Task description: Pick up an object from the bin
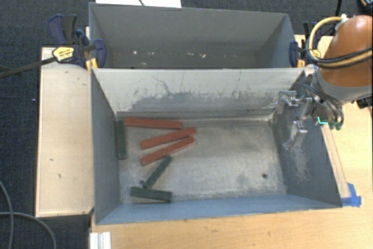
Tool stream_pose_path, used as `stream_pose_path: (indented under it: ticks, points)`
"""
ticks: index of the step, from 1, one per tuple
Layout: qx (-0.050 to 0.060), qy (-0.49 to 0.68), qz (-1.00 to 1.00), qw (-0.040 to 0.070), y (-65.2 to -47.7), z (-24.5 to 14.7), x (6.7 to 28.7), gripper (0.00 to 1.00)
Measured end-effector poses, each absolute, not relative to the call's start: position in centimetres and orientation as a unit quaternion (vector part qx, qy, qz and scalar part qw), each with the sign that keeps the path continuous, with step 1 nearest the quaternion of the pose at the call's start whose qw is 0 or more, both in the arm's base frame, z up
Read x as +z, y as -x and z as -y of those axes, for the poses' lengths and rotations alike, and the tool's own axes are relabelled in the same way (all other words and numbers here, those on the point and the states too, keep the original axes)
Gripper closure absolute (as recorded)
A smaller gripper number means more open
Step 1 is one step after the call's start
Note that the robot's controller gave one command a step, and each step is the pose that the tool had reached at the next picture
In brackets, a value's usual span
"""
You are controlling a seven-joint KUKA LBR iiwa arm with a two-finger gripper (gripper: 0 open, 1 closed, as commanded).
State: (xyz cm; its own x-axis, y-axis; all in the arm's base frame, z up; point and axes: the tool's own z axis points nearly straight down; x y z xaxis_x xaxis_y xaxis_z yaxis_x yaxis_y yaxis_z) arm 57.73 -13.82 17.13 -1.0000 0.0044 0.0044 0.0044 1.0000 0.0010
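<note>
Presently the end effector (294, 116), released or clenched one cannot tell, hangs by the grey metal bin's (312, 175) right wall, well apart from the red-brown sticks (166, 140) and dark-green sticks (151, 195) at its left, so lowering here would likely scrape that wall.

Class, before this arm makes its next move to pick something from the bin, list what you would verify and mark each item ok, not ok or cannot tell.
1. Things to pick: red bars and green bars lie on the left of the floor: ok.
2. Gripper over a thing: not ok; it is by the right wall, apart from the bars.
3. Way across to the bars: bare floor: ok.
4. A bar lying apart from the other red ones: top red bar: ok.
5. Gripper free of the wall: cannot tell.
</note>
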Motion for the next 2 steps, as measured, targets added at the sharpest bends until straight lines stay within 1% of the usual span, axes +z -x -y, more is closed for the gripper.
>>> stream_pose_path:
  ticks: [1,2]
  points:
    - [0.000,-0.109,0.994,-0.004,-56.9,8.7,21.7,0.00]
    - [-0.002,-0.092,0.996,0.000,-59.0,3.1,17.0,0.00]
